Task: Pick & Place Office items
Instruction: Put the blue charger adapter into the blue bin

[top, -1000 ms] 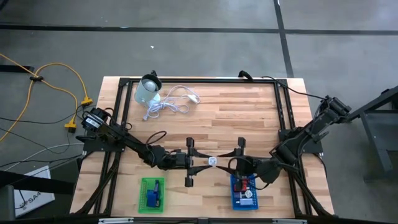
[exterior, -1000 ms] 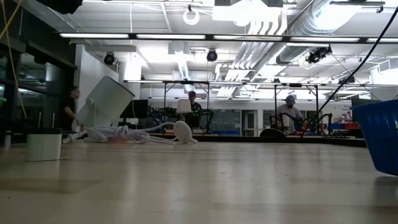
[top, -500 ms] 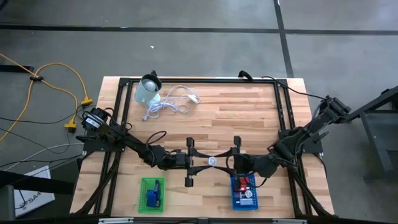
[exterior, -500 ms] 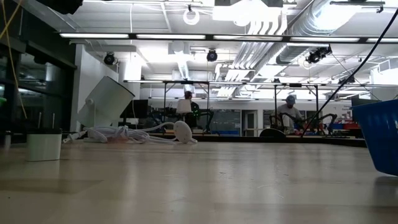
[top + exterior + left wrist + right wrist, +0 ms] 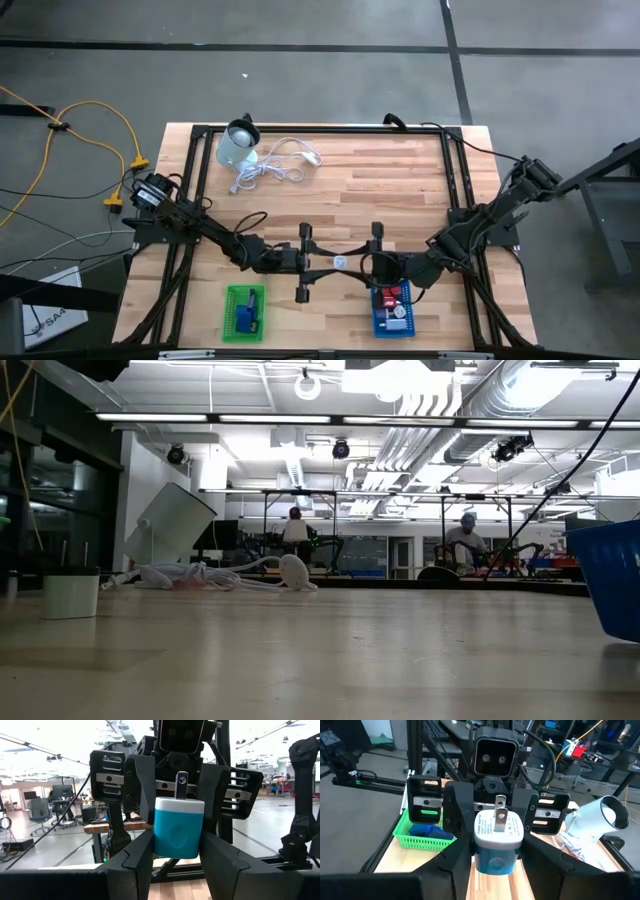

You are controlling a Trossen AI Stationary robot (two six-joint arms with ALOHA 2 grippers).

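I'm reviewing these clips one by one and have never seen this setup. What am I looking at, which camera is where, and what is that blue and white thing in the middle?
Two dark robot arms work at a wooden table. One camera looks straight down, one sits at tabletop height, and one rides on each wrist. The left gripper and right gripper meet mid-table, the left shut on one blue and white plug adapter and the right not yet closed around it, apparently a handover. On the table lie a green basket and a blue basket holding small items, plus a white lamp and a coiled white cable at the far left. The low view also shows people in the room behind.
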